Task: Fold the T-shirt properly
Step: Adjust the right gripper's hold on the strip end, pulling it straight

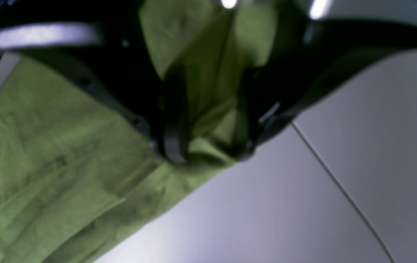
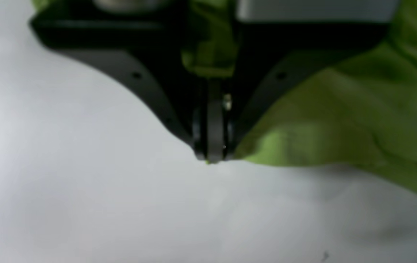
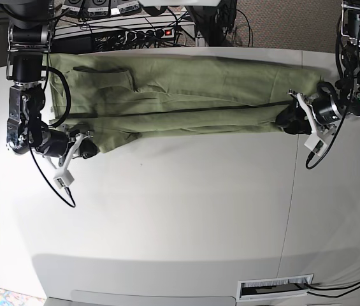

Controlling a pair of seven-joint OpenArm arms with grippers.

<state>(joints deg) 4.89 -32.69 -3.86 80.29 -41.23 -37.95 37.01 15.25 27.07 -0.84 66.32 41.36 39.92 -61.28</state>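
Black jaws of the right gripper (image 2: 212, 159) fill the right wrist view, pressed together at their tips on the near edge of the green T-shirt (image 3: 186, 95), low over the white table (image 3: 180, 217). From the base view, the T-shirt lies as a long band across the far side of the table, stretched between both arms. At its other end, the left gripper (image 1: 208, 155) has its jaws partly open with a bunch of the cloth between them.
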